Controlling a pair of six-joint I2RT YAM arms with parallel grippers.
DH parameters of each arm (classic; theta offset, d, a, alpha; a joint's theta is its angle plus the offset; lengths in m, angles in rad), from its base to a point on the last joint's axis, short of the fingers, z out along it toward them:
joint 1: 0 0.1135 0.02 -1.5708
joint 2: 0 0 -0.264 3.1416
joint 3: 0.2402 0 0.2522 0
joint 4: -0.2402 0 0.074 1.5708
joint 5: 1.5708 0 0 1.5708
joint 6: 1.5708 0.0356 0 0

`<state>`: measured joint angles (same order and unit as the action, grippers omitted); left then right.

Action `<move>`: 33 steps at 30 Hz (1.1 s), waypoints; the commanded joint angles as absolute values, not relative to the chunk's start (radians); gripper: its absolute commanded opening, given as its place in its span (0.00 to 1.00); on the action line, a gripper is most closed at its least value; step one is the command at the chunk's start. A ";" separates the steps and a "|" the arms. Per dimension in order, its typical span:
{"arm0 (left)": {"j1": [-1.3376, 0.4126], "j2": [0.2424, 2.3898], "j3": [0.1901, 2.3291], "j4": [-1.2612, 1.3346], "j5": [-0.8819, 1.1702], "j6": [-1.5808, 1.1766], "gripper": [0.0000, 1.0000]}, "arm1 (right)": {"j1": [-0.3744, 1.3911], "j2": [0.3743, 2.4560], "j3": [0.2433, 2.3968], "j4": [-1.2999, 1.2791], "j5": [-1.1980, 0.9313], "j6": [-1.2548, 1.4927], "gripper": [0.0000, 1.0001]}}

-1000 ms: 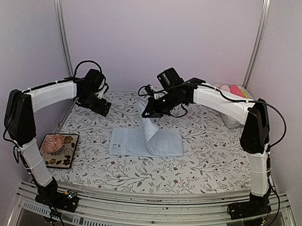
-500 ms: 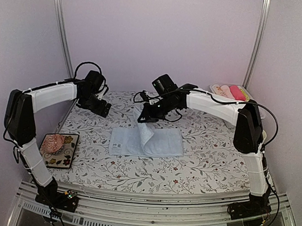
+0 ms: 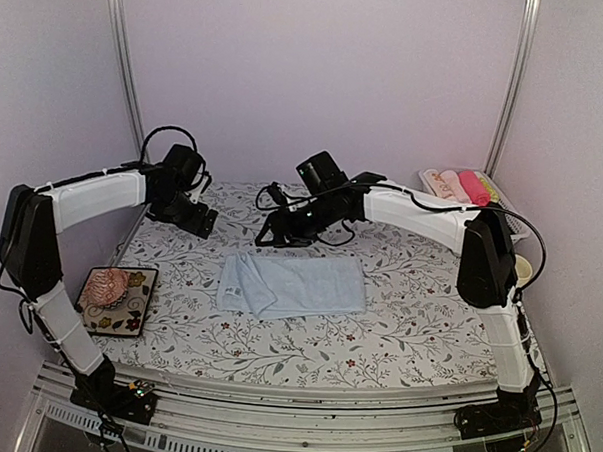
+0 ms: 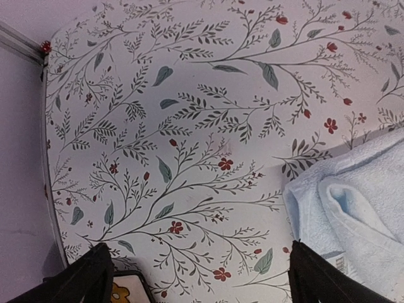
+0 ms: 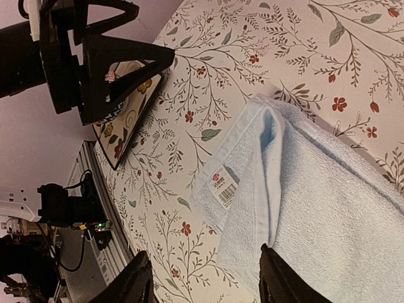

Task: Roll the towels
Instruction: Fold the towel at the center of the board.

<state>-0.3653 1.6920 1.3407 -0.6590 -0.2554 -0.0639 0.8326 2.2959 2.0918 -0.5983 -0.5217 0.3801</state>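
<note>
Hovering my released right pincer (image 3: 266,228) over the folded light blue towel (image 3: 301,284), I am holding the left pincer (image 3: 200,220) open and aside for room.

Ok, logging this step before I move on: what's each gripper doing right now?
Left gripper: open, holding nothing.
Right gripper: open, empty, above the light blue towel.

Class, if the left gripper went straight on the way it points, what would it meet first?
The left gripper would likely meet the flowered tablecloth first; the blue towel lies just aside.
</note>
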 commanded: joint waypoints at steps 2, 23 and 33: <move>-0.358 1.636 1.304 -0.623 -0.219 -0.093 0.97 | 0.824 2.241 2.101 -0.572 -0.562 0.303 0.62; -0.637 1.957 1.565 -0.807 -0.166 -0.333 0.97 | 0.641 1.928 1.617 -0.555 -0.352 0.199 0.64; -0.637 2.017 1.544 -0.808 -0.233 -0.408 0.97 | 0.634 1.885 1.514 -0.496 -0.365 0.183 0.64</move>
<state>-0.6384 1.9766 1.5394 -0.7879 -0.1864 -0.3668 0.6338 1.9308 1.5497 -0.5491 -0.3531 0.1936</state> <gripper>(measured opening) 0.966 0.644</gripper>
